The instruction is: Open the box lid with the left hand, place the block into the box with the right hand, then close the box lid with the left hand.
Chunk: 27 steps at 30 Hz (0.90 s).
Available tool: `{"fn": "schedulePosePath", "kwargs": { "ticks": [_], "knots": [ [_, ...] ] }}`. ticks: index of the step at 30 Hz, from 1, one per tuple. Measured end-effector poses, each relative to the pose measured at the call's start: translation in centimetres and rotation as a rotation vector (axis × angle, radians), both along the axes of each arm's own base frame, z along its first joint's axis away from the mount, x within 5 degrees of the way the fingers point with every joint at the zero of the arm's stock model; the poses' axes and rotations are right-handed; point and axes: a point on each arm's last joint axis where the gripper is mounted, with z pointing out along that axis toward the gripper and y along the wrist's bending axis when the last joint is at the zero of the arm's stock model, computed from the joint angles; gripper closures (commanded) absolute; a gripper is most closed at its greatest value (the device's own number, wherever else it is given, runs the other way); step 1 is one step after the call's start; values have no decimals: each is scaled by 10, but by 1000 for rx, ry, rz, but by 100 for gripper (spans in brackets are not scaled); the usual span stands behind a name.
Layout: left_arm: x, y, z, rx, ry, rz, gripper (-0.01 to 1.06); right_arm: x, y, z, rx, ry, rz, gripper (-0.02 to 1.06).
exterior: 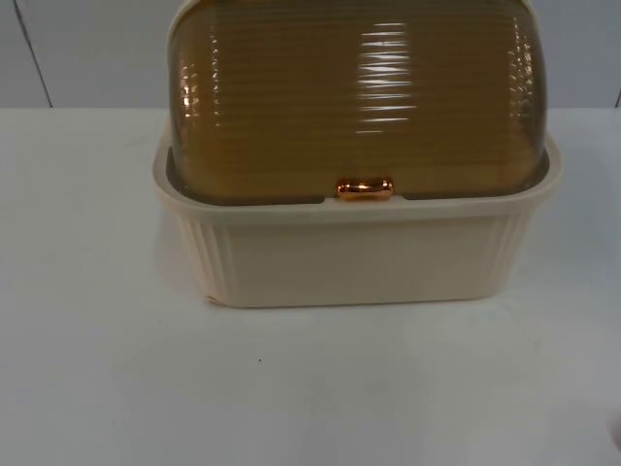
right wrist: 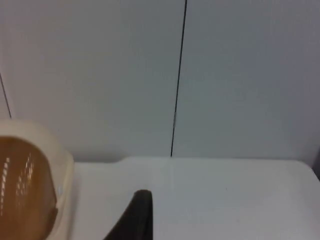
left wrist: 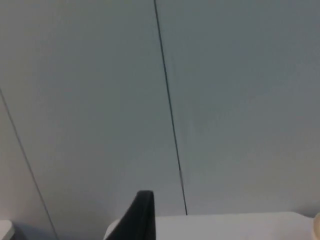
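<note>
- Sitting shut on the white table (exterior: pixel 107 388), the cream box (exterior: pixel 354 257) is showing its ribbed front wall, with the amber ribbed lid (exterior: pixel 354 97) domed down over it.
- Gleaming at the lid's front edge, a copper handle (exterior: pixel 365 188) is resting against the box rim.
- Pointing at the grey wall (left wrist: pixel 240 100), the left gripper (left wrist: pixel 140 220) is waiting above the table's far edge; one black fingertip (left wrist: pixel 142 210) is showing, so whether the fingers are spread or closed cannot be told.
- Hanging over bare table just beside the box, the right gripper (right wrist: pixel 137 220) is also facing the wall, with the box's rounded end and amber lid off to the side of its fingertip (right wrist: pixel 141 207); its finger spacing cannot be told either.
- Running down the wall beyond both fingertips, a dark panel seam (right wrist: pixel 178 80) is meeting the table edge.
</note>
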Motion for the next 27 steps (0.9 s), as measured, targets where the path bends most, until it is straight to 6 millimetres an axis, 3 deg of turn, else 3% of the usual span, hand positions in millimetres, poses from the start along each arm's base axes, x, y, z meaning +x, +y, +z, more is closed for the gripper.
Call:
{"fn": "schedulePosePath", "kwargs": {
  "ticks": [3, 5, 10, 15, 23, 27],
  "knots": [
    [28, -1, 6, -12, 21, -12, 0, 28, 1, 7, 1, 3, 5, 11],
    [34, -1, 5, -12, 33, -13, 0, 34, 1, 7, 0, 5, 7, 11],
    [84, 0, -18, -19, 208, -12, 0, 90, 2, 5, -5, 13, 25, 11],
    [114, 0, -34, -21, 290, -15, 0, 119, 3, -8, 17, 78, 27, 11],
    [147, -1, -62, -50, 428, -18, 0, 134, 4, -18, 42, 128, 28, 11],
    [155, -15, -72, -47, 489, -88, 0, 135, 4, -18, 37, 131, 28, 11]
  ]
}}
